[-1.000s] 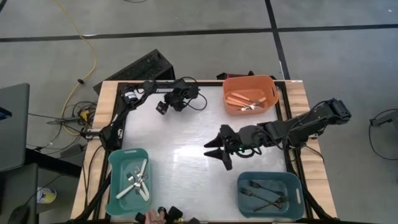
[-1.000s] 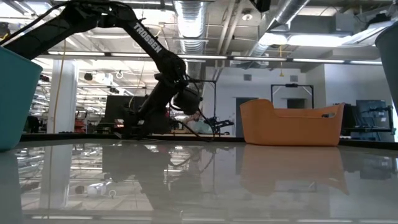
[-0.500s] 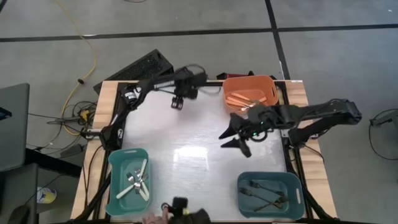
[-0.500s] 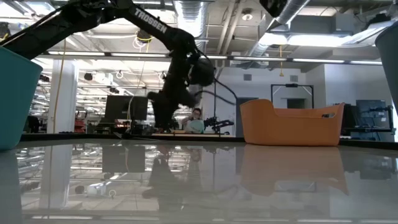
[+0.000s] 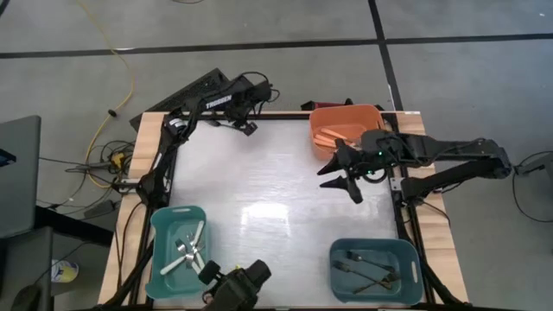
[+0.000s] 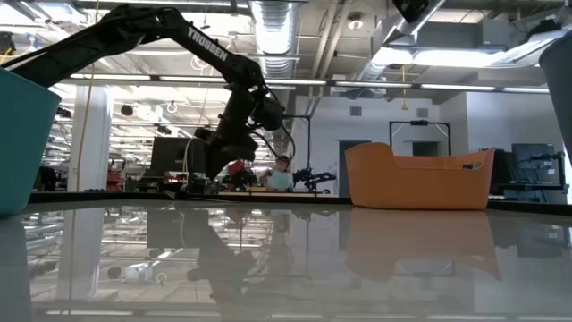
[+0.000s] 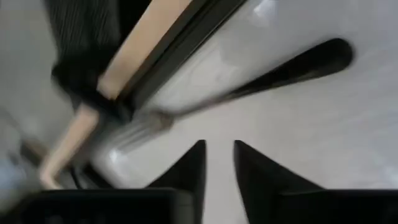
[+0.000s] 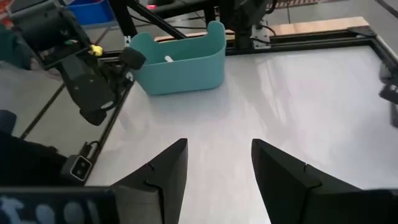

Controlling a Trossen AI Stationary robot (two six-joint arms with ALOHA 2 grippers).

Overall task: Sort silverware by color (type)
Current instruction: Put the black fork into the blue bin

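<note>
High view: three bins (image 5: 178, 250), two arms (image 5: 449, 155)

White tabletop (image 5: 259, 190) carrying three bins: orange bin (image 5: 324, 117) beside the right jaws, two teal bins (image 5: 164, 220) (image 5: 410, 250) well apart from both.

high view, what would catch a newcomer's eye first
Three bins ring an almost bare white table: an orange bin at the far right corner, a teal bin near left and a blue bin near right, each holding silverware. The right claw hangs open just beside the orange bin.
</note>
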